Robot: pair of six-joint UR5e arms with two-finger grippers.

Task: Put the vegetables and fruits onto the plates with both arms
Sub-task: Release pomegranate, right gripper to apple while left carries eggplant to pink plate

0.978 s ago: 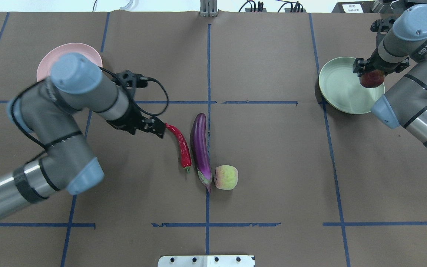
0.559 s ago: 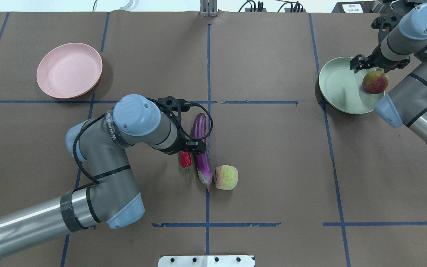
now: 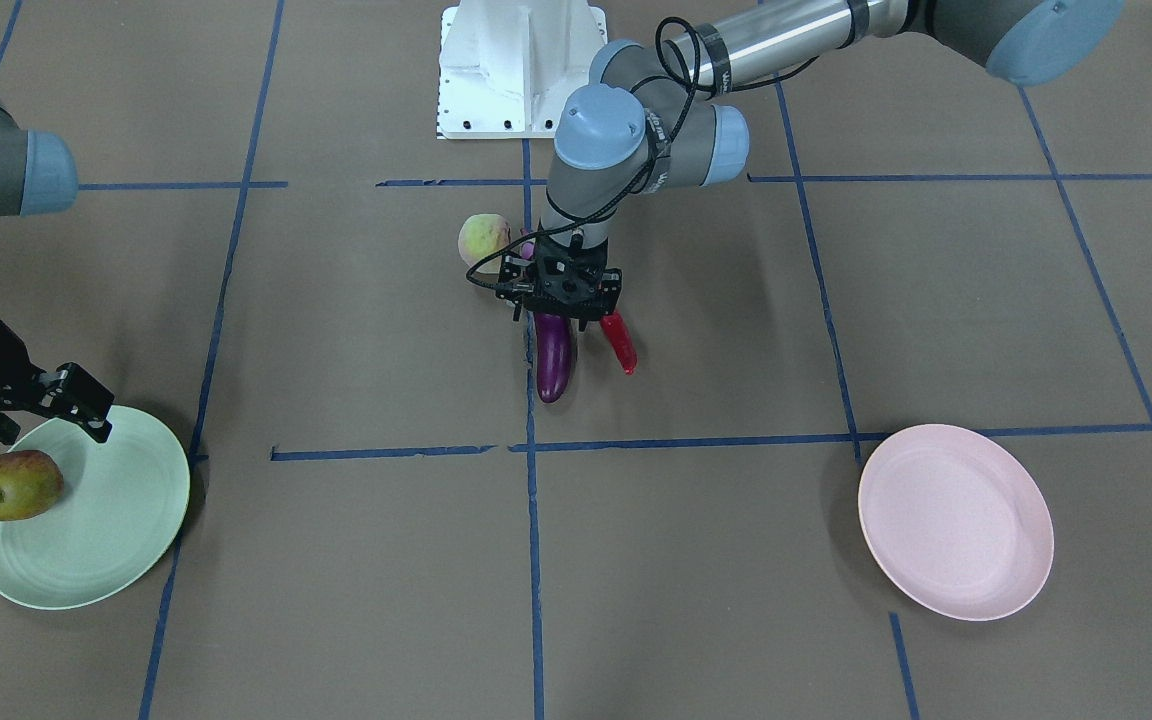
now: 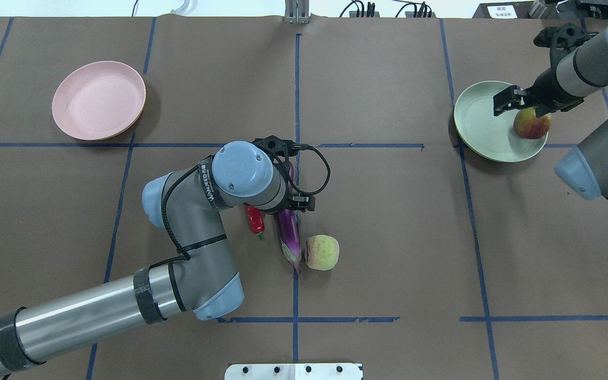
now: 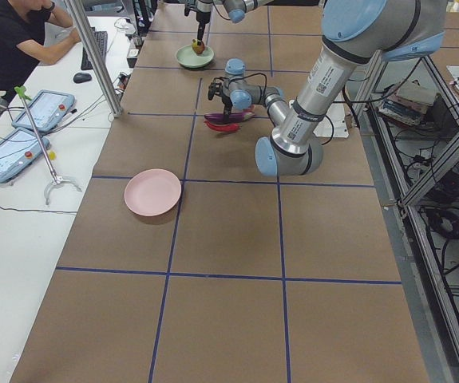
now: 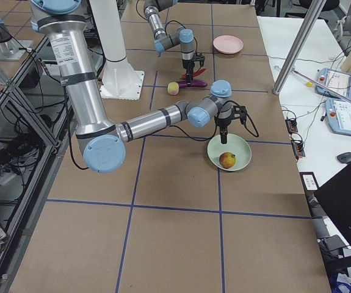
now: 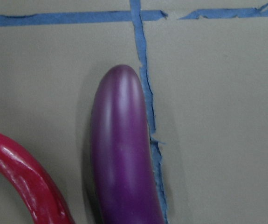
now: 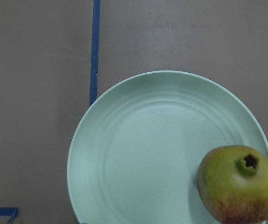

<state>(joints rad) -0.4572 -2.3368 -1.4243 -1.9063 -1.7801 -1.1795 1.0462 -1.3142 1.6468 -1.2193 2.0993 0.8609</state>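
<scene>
My left gripper (image 3: 559,312) hangs open over the rounded half of the purple eggplant (image 3: 554,365), which lies on the table at mid-table. The wrist view shows the eggplant's rounded end (image 7: 122,154) and the red chili (image 7: 22,177) beside it. The chili (image 4: 254,220) and the peach (image 4: 322,252) lie on either side of the eggplant (image 4: 289,237). My right gripper (image 4: 520,105) is open above the mint green plate (image 4: 481,121). The pomegranate (image 4: 532,124) lies free on that plate near its rim (image 8: 240,184). The pink plate (image 4: 98,100) holds nothing.
The white robot base plate (image 4: 293,371) sits at the table's near edge. Blue tape lines cross the brown table cover. In the exterior left view a person (image 5: 21,40) sits at a side table with tablets (image 5: 41,112).
My left arm has swung right from the chili's tip to over the eggplant. My right gripper has let go of the pomegranate, which now rests on the green plate.
</scene>
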